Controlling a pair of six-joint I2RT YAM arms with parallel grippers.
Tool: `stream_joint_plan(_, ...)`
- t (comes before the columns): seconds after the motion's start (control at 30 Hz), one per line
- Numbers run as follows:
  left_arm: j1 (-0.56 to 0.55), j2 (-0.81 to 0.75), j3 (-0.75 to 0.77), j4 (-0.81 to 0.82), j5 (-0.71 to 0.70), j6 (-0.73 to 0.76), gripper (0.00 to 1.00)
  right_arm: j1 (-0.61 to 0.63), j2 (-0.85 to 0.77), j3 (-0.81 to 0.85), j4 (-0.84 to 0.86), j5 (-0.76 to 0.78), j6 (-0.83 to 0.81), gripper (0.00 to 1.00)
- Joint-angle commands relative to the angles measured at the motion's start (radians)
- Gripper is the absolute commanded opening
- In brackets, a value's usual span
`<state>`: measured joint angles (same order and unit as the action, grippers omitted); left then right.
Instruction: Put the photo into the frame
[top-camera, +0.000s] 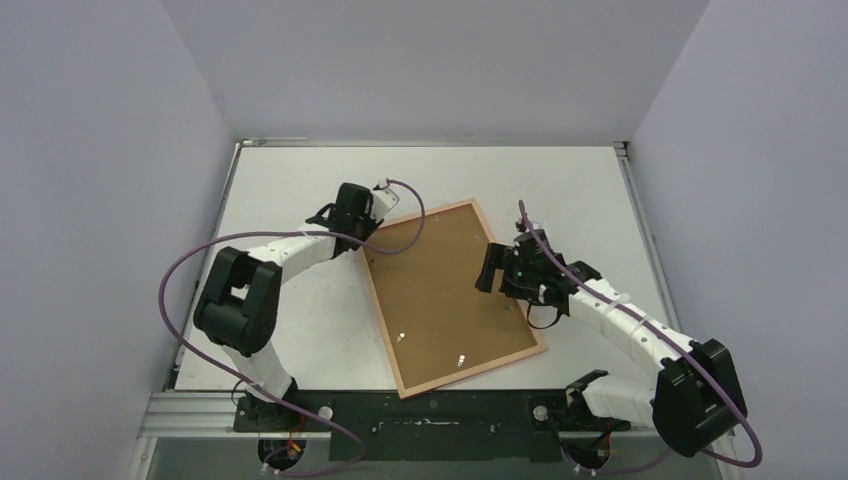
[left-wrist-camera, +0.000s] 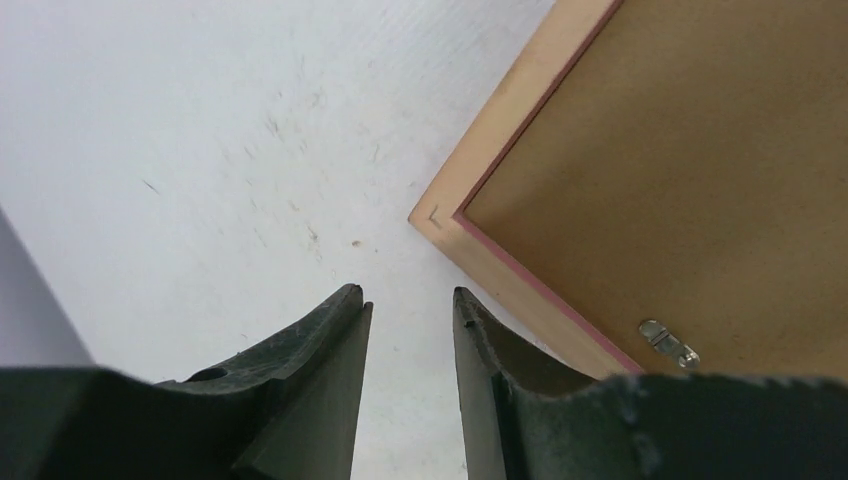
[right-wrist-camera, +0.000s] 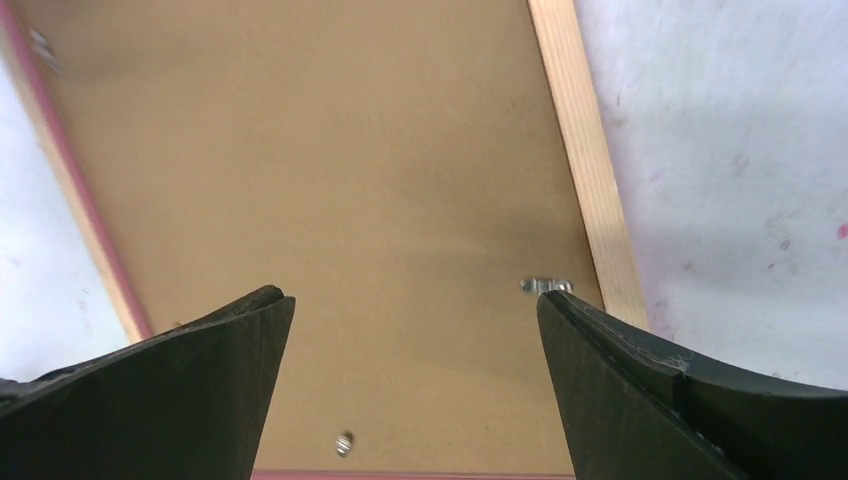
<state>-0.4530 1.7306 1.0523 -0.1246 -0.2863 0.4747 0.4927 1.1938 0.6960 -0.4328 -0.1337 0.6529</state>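
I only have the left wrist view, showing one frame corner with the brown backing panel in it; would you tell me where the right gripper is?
Observer: The right gripper hangs over the backing panel, near the frame's right long edge, jaws wide open and empty.
Operator: Thank you. Is the photo lying loose anywhere?
Observer: No photo shows in any view; whether it lies under the panel, I cannot tell.
Operator: Does the panel sit inside the frame all round?
Observer: Yes, the top view shows the frame around all four sides.
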Motion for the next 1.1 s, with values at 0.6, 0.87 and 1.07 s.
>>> stream_joint_plan(0.6,0.401,0.214,0.231,-0.393,0.988,-0.632,0.24,0.230,0.757,0.766,0.383,-0.464,-0.222,0.99)
stream_joint_plan(0.87,0.391,0.261,0.245,-0.380,0.972,-0.646,0.20,0.249,0.884,0.830,0.393,-0.478,-0.228,0.98)
stream_joint_plan(1.07,0.376,0.278,0.255,-0.374,0.943,-0.654,0.15,0.250,0.930,0.823,0.425,-0.510,-0.229,0.98)
